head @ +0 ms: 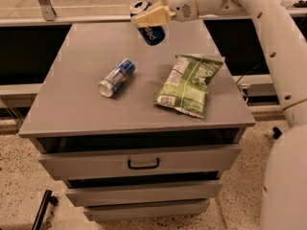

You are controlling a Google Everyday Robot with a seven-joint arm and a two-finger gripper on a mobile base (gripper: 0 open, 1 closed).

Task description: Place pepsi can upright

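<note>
The pepsi can (pixel 149 28) is dark blue with white lettering and a silver top. It hangs tilted in the air above the far middle of the grey cabinet top (pixel 86 109), top end up and to the left. My gripper (pixel 150 14) is shut on the pepsi can near its upper end, its cream fingers (pixel 152 17) wrapped across it. The white arm reaches in from the upper right.
A slimmer silver-and-blue can (pixel 116 77) lies on its side left of centre. A green chip bag (pixel 190 83) lies flat on the right part of the top. Drawers with a dark handle (pixel 143 164) are below the front edge. A railing runs behind the cabinet.
</note>
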